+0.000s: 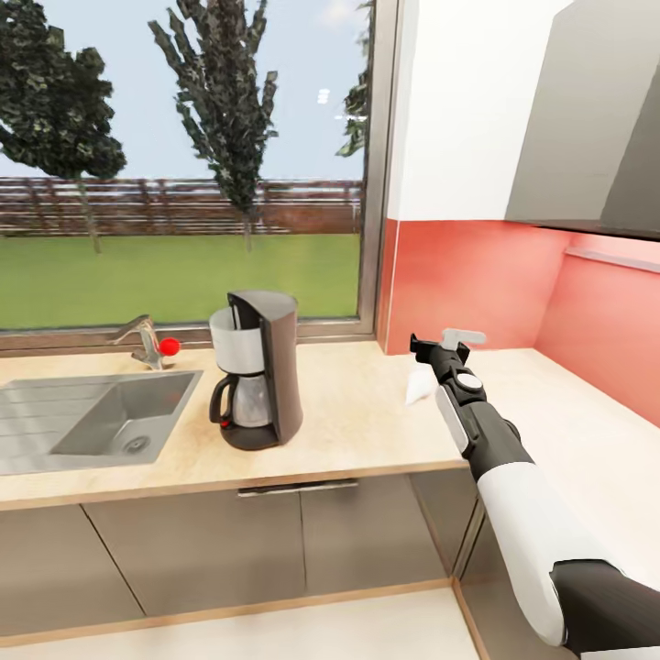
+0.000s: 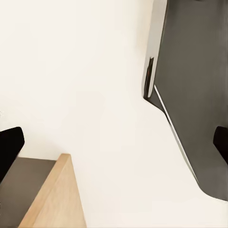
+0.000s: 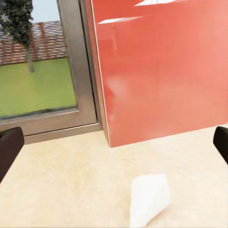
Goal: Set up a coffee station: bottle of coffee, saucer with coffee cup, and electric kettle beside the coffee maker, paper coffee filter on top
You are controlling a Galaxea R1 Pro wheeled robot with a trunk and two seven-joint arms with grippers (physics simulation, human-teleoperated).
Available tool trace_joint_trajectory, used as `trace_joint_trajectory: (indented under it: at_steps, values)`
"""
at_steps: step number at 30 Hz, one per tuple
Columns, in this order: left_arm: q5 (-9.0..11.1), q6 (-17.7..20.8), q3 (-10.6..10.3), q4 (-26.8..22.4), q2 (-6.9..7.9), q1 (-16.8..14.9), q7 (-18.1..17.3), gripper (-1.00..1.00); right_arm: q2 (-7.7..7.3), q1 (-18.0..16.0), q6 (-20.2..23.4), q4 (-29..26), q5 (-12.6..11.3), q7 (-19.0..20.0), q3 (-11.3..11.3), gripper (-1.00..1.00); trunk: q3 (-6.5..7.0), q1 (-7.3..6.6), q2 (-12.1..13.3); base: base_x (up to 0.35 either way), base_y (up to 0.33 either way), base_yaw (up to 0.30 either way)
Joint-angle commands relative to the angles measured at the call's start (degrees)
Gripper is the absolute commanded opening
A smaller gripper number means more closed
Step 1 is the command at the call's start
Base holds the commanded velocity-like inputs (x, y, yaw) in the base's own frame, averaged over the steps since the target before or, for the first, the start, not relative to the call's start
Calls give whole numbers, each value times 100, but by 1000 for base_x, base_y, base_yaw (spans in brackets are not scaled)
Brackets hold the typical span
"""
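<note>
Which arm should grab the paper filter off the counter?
Right. The right gripper hangs open, still short of the paper filter lying on the countertop, right of the coffee maker. The left wrist view faces floor and cabinet, away from the counter.

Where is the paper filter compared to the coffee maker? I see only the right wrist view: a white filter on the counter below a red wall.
Observer: The paper coffee filter lies on the countertop, apart from the coffee maker, toward the red corner.
Operator: Is my right gripper already above it?
Observer: In the head view the right gripper is still short of it, fingers apart, holding nothing.
Operator: Is something on top of the coffee maker?
Observer: No, its top is bare; a sink sits on its other side.
</note>
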Motion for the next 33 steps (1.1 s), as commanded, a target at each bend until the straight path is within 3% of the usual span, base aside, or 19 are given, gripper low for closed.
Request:
trace_joint_trajectory:
  at_steps: [1,33]
  values:
    - [-60,17,44,-6,-3,-2,12,100,-3,-4,23,-8,-57,-44,20,100,-11,7,-11,339,2,0]
    - [-43,-16,46,-9,-8,-2,12,100,-29,5,14,37,-34,-46,19,100,-11,7,-11,323,-120,0]
